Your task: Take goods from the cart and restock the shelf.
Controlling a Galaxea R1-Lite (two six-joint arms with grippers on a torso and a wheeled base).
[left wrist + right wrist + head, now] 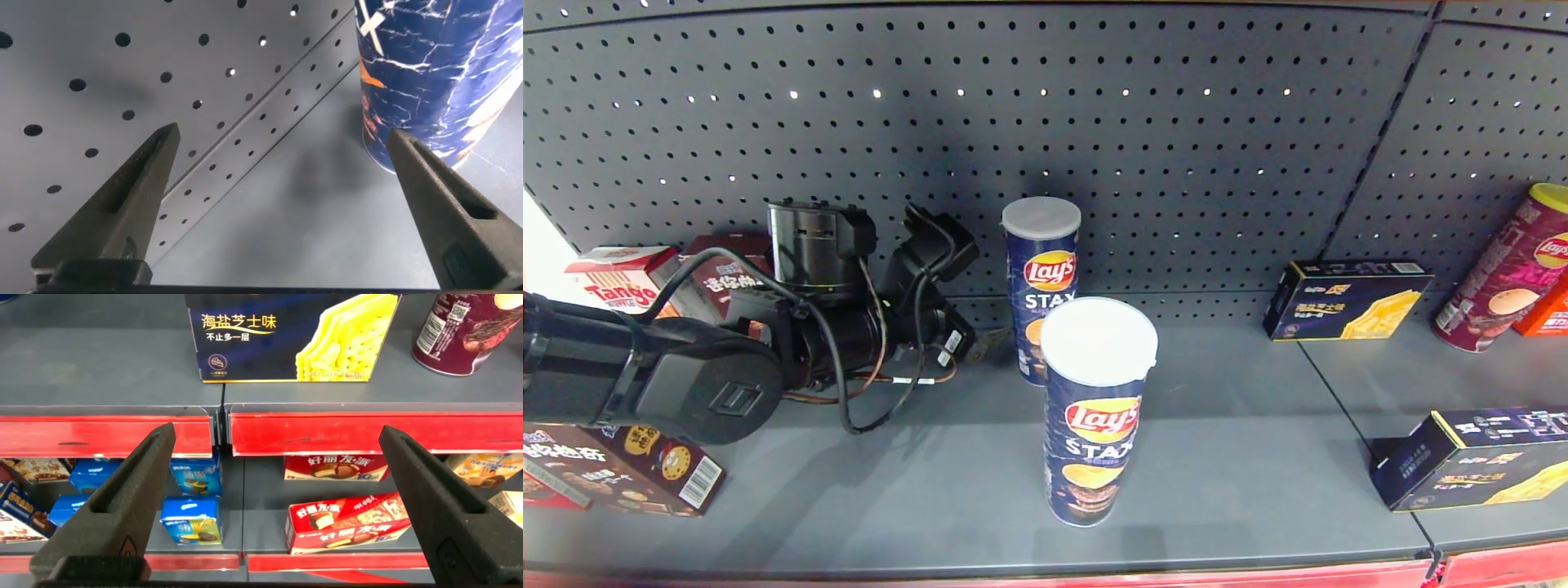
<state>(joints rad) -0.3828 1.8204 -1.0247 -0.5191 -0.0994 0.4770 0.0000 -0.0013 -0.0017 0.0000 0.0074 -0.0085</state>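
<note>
Two dark blue chip cans with white lids stand upright on the grey shelf (1241, 457). One can (1041, 278) is at the back by the pegboard, the other (1094, 408) stands nearer the front edge. My left arm lies along the shelf from the left, and its gripper (988, 341) sits just left of the back can. In the left wrist view this gripper (282, 135) is open and holds nothing, with the back can (433, 73) just beyond one fingertip. My right gripper (278, 433) is open and empty, facing the shelf's red front rail (368, 433).
Snack boxes (617, 278) and a cookie box (645, 465) crowd the shelf's left end. Dark blue cracker boxes (1347, 298) (1478, 469) and a leaning purple can (1503, 273) occupy the right. A cracker box (286, 335) sits above the rail, red boxes (343, 523) on the lower shelf.
</note>
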